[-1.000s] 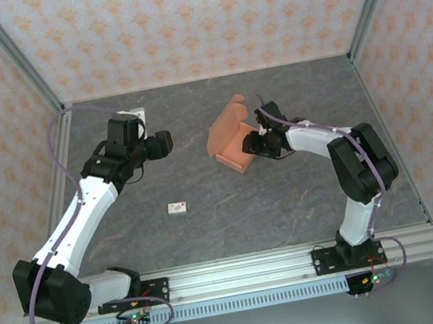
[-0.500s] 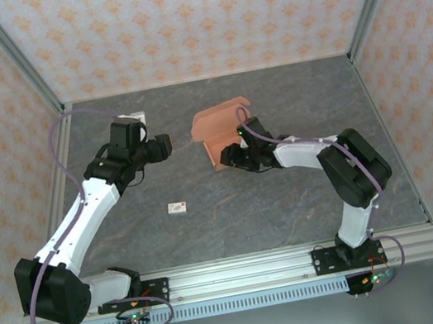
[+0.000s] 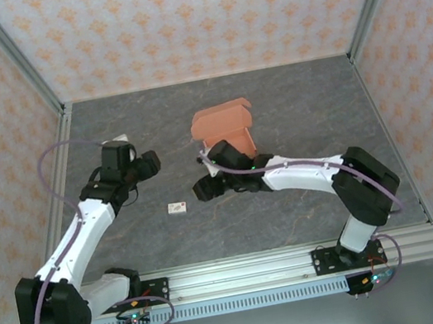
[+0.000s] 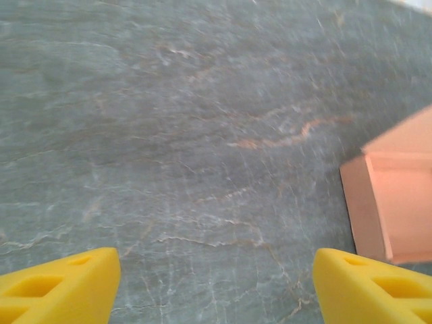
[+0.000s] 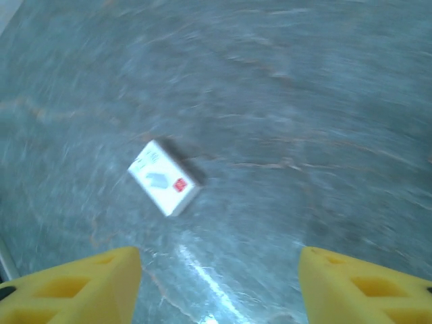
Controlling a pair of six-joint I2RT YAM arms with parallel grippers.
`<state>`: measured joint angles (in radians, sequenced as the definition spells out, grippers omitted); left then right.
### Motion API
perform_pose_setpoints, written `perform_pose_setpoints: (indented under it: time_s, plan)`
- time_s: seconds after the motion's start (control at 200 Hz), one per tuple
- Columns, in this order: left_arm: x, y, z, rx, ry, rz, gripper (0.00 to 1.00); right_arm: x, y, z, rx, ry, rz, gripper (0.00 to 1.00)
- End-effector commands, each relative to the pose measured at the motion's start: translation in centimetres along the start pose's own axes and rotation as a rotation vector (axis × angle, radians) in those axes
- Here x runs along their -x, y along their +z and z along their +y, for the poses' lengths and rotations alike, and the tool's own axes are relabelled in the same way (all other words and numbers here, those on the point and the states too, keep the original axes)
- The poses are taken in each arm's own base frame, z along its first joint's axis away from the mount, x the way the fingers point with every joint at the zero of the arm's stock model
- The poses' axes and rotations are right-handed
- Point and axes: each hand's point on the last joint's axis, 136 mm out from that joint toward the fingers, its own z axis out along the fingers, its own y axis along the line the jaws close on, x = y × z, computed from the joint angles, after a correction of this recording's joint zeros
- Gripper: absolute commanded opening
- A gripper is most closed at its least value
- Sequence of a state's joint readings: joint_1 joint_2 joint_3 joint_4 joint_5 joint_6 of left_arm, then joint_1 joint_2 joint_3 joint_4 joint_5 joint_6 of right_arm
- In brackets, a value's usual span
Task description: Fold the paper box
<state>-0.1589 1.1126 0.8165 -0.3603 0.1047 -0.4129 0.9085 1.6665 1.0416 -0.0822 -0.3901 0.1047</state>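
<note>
while both of my arms are reaching out over the grey table [image 3: 299, 105], the paper box [image 3: 225, 127] is sitting near the middle, towards the far side. it is partly formed: a shallow salmon-orange tray with one flap standing up along its far edge.

right gripper [image 3: 199, 189]: it is hovering in front and to the left of the box, apart from it. the jaws are standing wide with nothing between them. in the right wrist view my yellow fingers [image 5: 74, 283] are framing bare table and a small white tag [image 5: 164, 177] with a red mark, lying flat and skewed. my right forearm is crossing the near side of the box in the top view; i cannot tell whether it is touching the cardboard.

left gripper [image 3: 152, 163]: it is hanging well to the left of the box and pointing towards it. the jaws are wide too and gripping nothing. in the left wrist view one corner of the box is showing at the right edge, its inner wall visible.

the tag is lying on the table between my two grippers, a little nearer the bases.
</note>
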Motion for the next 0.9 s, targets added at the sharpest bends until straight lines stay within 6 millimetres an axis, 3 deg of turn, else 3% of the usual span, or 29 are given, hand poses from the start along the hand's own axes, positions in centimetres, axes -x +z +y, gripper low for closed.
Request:
perform_pose_setpoints:
  time_s: [0.0, 0.14, 0.325, 0.686, 0.896]
  plan:
    - [2.0, -1.1, 1.3, -0.022, -0.148, -0.074, 0.76, 0.5, 1.7, 1.4, 0.048, -0.247, 0.004, 0.67]
    - [3.8, -1.0, 4.1, 0.005, -0.258, -0.074, 0.77, 1.3, 4.3, 3.4, 0.094, -0.378, 0.025, 0.69]
    - [5.8, -1.5, 5.3, 0.017, -0.322, -0.131, 0.77, -0.6, 7.9, 3.0, 0.067, -0.479, 0.208, 0.73]
    - [6.9, -2.3, 6.3, 0.077, -0.278, -0.160, 0.77, -2.8, 10.4, 2.8, 0.030, -0.578, 0.320, 0.71]
    - [7.0, -2.4, 6.1, 0.067, -0.276, -0.160, 0.77, -3.1, 11.1, 3.0, 0.042, -0.590, 0.346, 0.61]
